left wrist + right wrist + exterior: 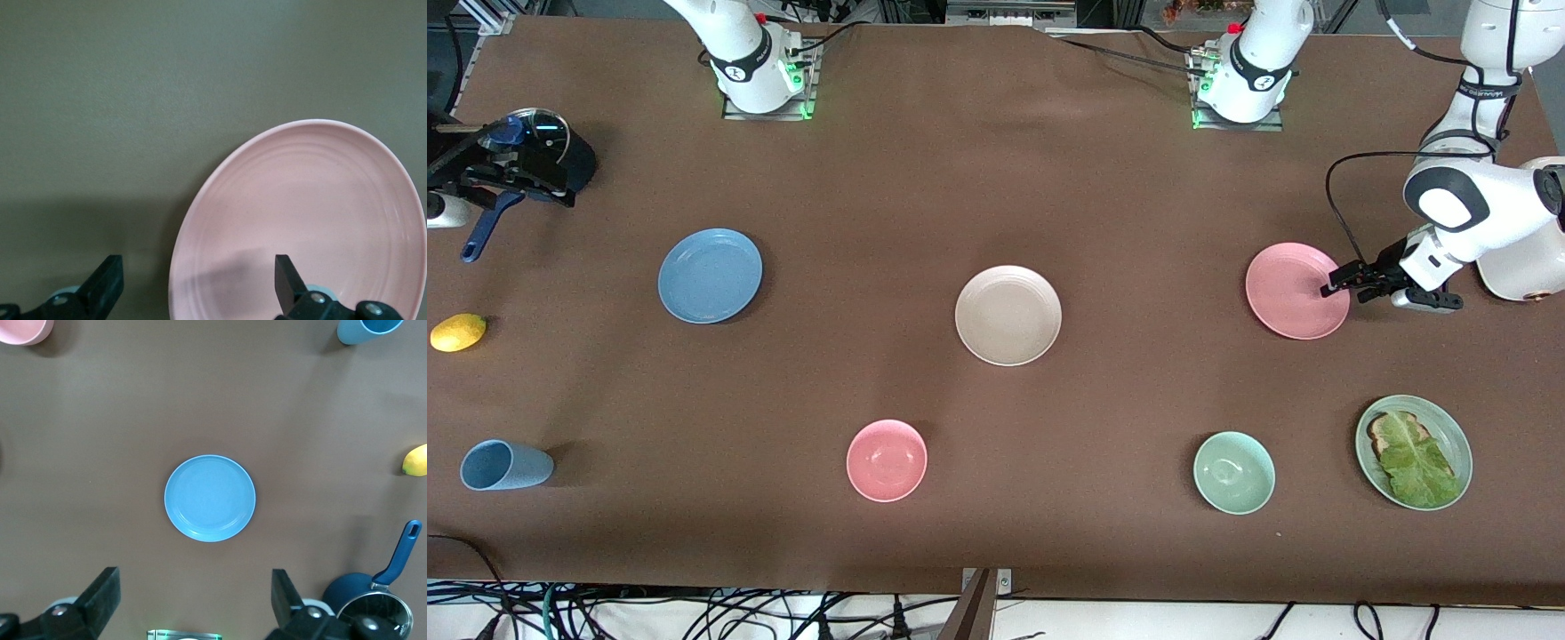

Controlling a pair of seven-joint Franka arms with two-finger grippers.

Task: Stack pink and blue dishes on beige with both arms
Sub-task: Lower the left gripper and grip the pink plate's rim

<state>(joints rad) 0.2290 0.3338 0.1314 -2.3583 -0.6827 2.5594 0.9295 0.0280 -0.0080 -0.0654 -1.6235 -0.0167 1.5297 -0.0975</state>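
Observation:
The pale pink plate [1294, 289] [307, 207] lies toward the left arm's end of the table. My left gripper [1336, 286] [197, 267] is open and low at its rim, with one finger over the plate and the other over the bare cloth. The dusty blue plate [710, 276] [209, 498] lies toward the right arm's end. My right gripper [193, 580] hangs open and empty, high over the table between its base and the blue plate. The beige plate [1008, 315] sits in the middle, with nothing on it.
Nearer the front camera stand a pink bowl [887, 460], a green bowl [1233, 472], a green plate [1449, 427] with toast and lettuce, and an upright blue cup [503, 465]. A lemon [458, 332] and a lidded blue pot [367, 607] sit at the right arm's end.

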